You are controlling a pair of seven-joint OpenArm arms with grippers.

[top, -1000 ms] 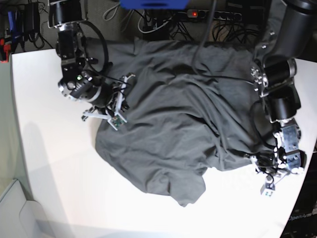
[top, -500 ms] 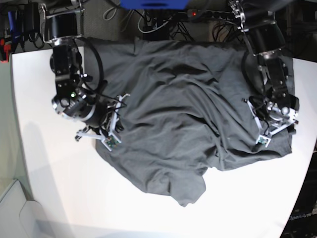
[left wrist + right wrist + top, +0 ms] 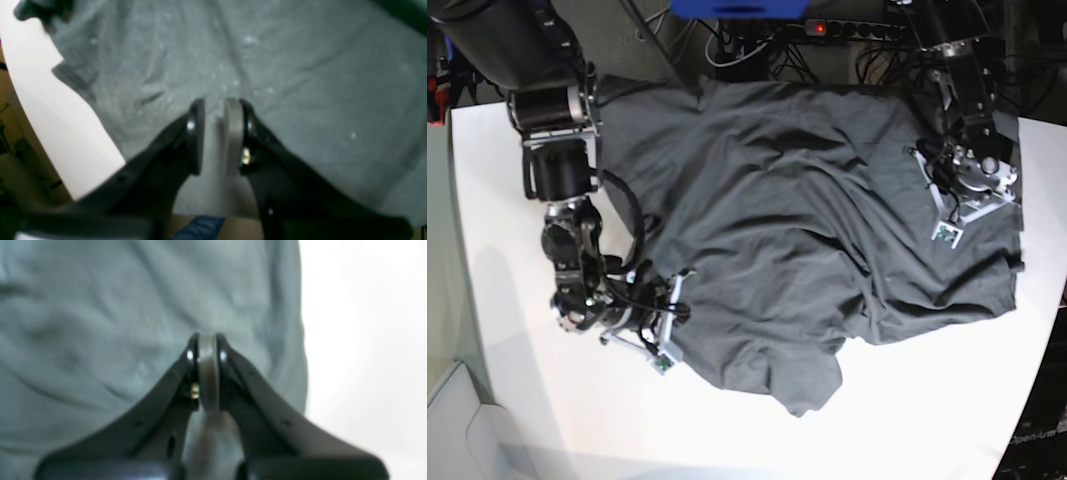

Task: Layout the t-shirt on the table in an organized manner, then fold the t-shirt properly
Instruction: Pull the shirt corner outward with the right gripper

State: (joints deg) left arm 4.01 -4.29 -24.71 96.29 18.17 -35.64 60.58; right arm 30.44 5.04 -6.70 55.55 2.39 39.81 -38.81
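The grey t-shirt (image 3: 797, 230) lies rumpled across the white desk (image 3: 517, 400), under both sets of fingers; the right fingers (image 3: 206, 340) are pressed together, the left fingers (image 3: 196, 133) slightly apart over the cloth

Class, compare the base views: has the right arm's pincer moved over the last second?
Yes. The right pincer slid down the dark grey t-shirt's edge, toward the white table's near side.
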